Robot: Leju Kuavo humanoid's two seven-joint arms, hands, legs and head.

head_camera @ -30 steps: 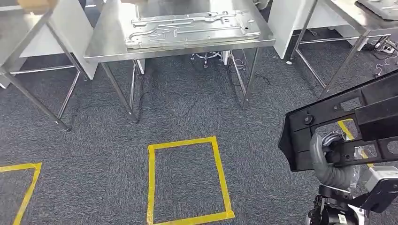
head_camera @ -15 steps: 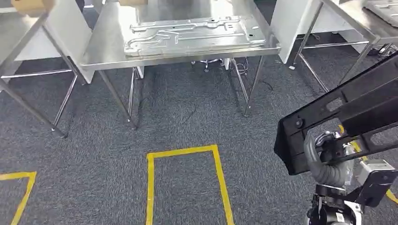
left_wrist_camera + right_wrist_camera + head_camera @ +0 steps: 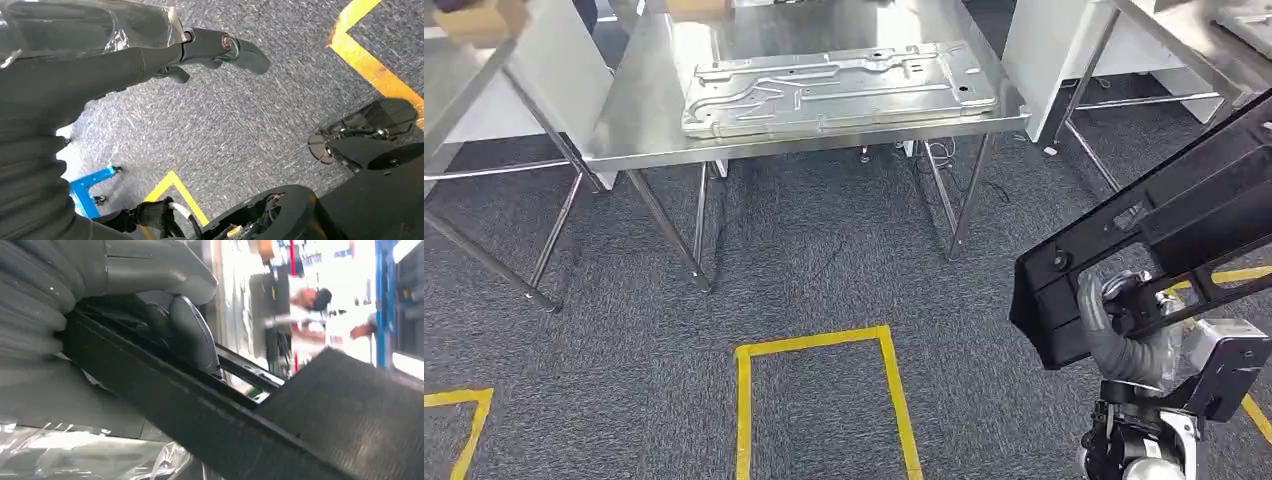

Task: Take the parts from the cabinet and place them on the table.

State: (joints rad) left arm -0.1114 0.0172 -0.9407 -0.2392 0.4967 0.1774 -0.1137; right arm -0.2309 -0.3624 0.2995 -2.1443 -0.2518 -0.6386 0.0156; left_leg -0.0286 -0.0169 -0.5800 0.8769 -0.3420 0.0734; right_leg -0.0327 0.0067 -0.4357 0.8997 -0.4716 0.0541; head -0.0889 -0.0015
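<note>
- The right hand (image 3: 1124, 335) grips a long black frame part (image 3: 1164, 235), which slants up and away from the hand toward the right edge of the head view.
- In the right wrist view the grey thumb (image 3: 150, 270) presses over the part's upper edge (image 3: 210, 415) while darker fingers (image 3: 192, 337) curl against its far side, so the frame sits clamped between them.
- The part hangs in the air above the grey carpet (image 3: 824, 260), well apart from the steel table (image 3: 644, 120) ahead.
- A pressed metal panel (image 3: 834, 85) lies flat on that table.
- Yellow tape (image 3: 819, 345) marks a rectangle on the carpet before the table.
- The left hand (image 3: 220, 47) hangs over the carpet, fingers apart and holding nothing.
</note>
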